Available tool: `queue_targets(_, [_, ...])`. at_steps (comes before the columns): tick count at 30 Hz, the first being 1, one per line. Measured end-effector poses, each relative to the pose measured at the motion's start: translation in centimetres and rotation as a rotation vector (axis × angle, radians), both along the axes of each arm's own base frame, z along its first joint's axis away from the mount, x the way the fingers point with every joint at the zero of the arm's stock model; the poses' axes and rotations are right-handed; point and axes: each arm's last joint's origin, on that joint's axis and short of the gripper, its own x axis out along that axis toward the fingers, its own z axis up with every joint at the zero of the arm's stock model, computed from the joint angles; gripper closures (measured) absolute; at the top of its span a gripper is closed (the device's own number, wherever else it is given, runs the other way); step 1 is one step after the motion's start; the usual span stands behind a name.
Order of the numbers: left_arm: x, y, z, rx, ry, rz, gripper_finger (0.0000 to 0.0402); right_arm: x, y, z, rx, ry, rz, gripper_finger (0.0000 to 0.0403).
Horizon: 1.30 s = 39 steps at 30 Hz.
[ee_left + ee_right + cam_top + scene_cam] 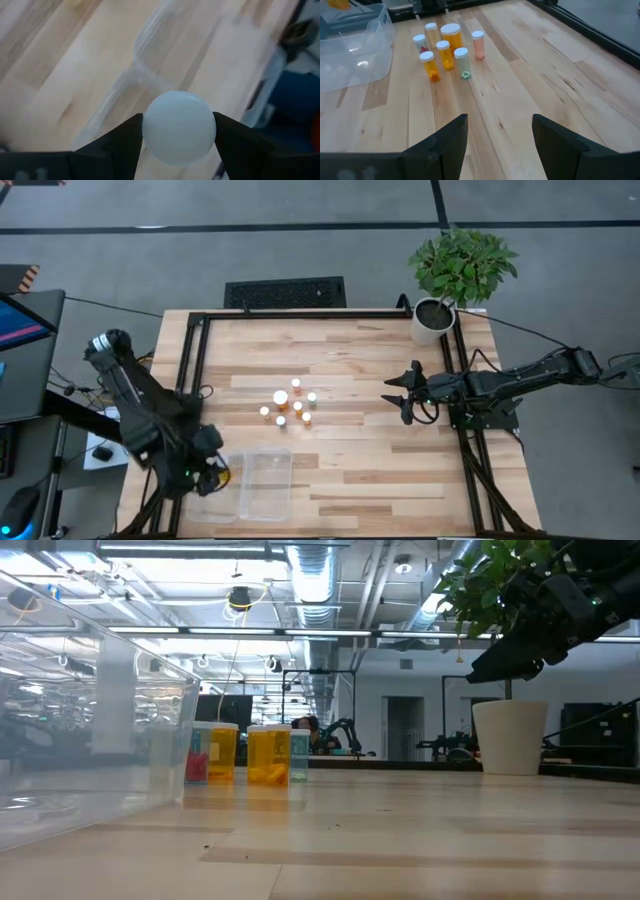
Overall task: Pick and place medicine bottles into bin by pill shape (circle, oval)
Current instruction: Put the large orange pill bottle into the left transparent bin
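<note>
Medicine bottles [446, 51], small amber and pale plastic ones with white round caps, are standing in a tight cluster of seven near the middle of the light wooden slatted table [380, 470]. One more white-capped bottle [179, 127] is sitting between the dark fingers [119, 145] of the left gripper [179, 137], which are pressing against both sides of its cap, so this gripper is gripping the bottle. Left gripper and bottle are hanging above the clear, shallow rectangular plastic bin [262, 480], over the bin's left compartment at the near-left part of the table. The bin is lying just nearer than the bottle cluster, apart from it. The right gripper [500, 137] is hovering over bare wood to the right of the cluster, well apart from it, its fingers spread wide and holding nothing. A green potted plant in a white pot [436, 320] is standing at the table's far right corner.
</note>
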Motion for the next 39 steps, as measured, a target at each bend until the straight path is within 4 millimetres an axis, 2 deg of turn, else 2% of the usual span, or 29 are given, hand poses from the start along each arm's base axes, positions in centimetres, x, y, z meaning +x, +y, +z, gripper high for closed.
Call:
queue_targets(7, [-0.7, -2.3, -2.7, 0.151, 0.097, -0.028, 0.0179, 0.0, 0.0, 0.0, 0.039, -0.013, -0.018, 0.0168])
queue_targets(13, [-0.5, -4.1, -5.3, 0.254, 0.150, -0.053, 0.0179, 0.0, 0.0, 0.0, 0.045, -0.015, -0.022, 0.0168])
queue_targets(20, [0.0, -5.2, -7.7, 0.341, 0.204, -0.046, 0.0178, 0.0, 0.0, 0.0, 0.046, -0.015, -0.023, 0.0168])
queue_targets(32, [-0.2, -4.9, -9.1, 0.351, 0.219, 0.027, 0.0178, 0.0, 0.0, 0.0, 0.043, -0.013, -0.024, 0.0168])
queue_targets(39, [-0.2, -4.8, -9.1, 0.351, 0.235, 0.038, 0.0178, 0.0, 0.0, 0.0, 0.042, -0.012, -0.024, 0.0168])
